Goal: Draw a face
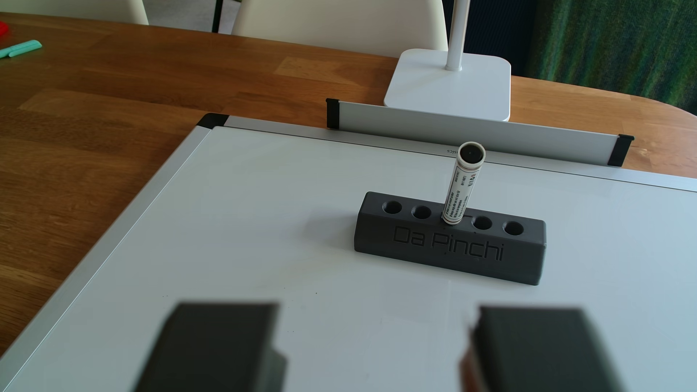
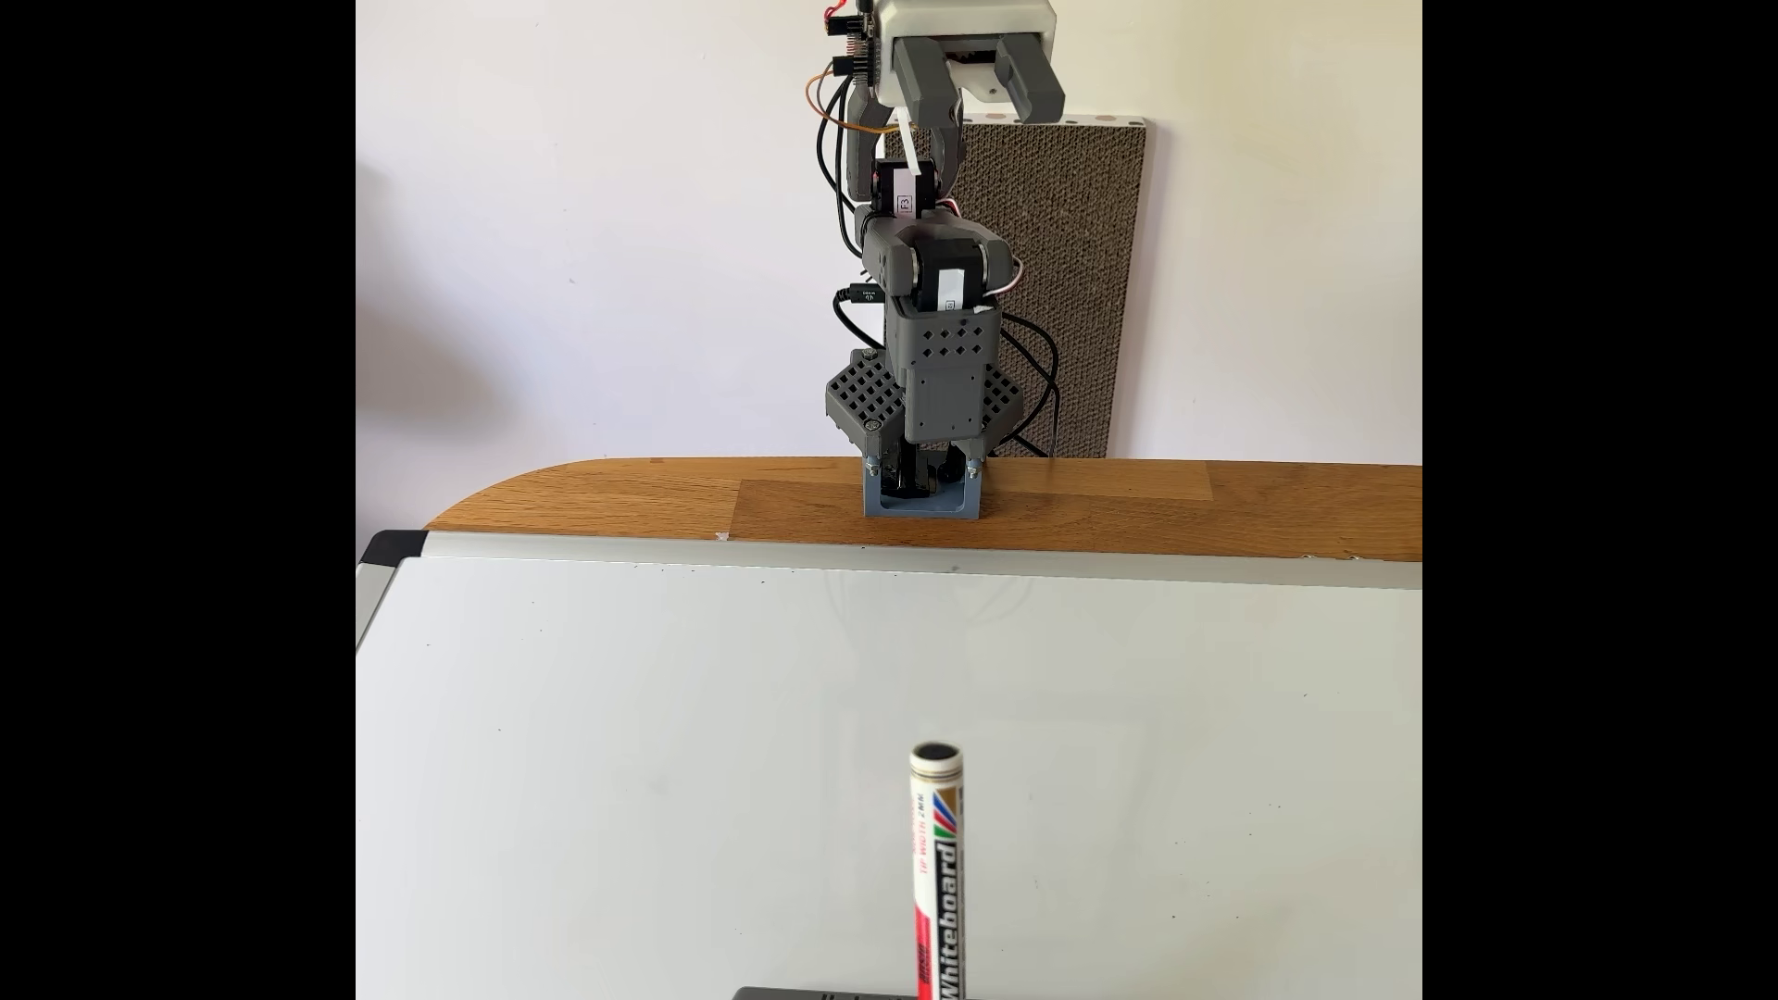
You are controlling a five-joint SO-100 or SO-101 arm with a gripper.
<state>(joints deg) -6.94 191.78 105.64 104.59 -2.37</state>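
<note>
1. No face has been drawn yet: the whiteboard (image 1: 264,233) lies flat on the wooden tabletop (image 1: 94,113), and its surface is bare of ink strokes in both views.
2. The whiteboard marker (image 1: 461,184) stands upright in the middle hole of a dark grey holder block (image 1: 449,245), which sits on the board at about 6 o'clock from its centre in the fixed view.
3. The jaws (image 2: 978,101) are spread wide and empty, raised high above the arm's base (image 2: 922,495) at 12 o'clock in the fixed view, well apart from the marker.
4. By my judgement everything is left: reaching for the marker, gripping it, lifting it out, then drawing.
5. A white lamp base (image 1: 450,84) stands beyond the board's far edge.
</note>
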